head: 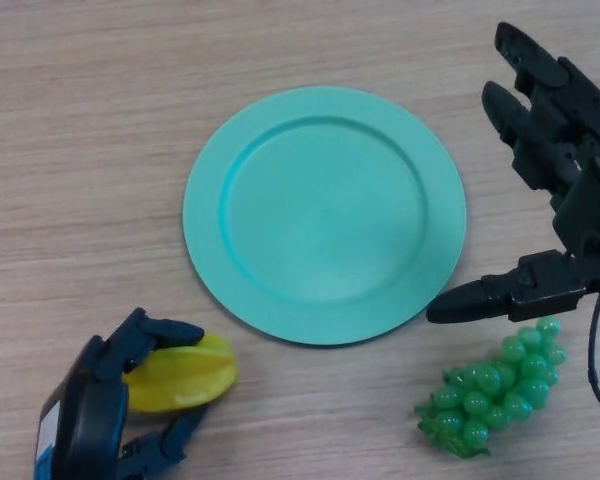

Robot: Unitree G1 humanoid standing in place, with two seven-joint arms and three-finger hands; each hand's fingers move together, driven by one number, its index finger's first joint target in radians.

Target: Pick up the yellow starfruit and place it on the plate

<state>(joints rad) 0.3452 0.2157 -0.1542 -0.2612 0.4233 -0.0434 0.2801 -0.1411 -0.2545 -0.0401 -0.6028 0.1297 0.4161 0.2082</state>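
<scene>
The yellow starfruit [188,374] lies on the wooden table at the lower left, just below the plate's left edge. My left hand [100,400] is curled round it, fingers over its top and thumb under it. The teal plate [230,265] sits in the middle of the table with nothing on it. My right hand [560,180] is open at the right edge, fingers straight, thumb pointing left toward the plate's lower right rim, holding nothing.
A bunch of green grapes [492,392] lies at the lower right, just below my right hand's thumb and to the right of the plate.
</scene>
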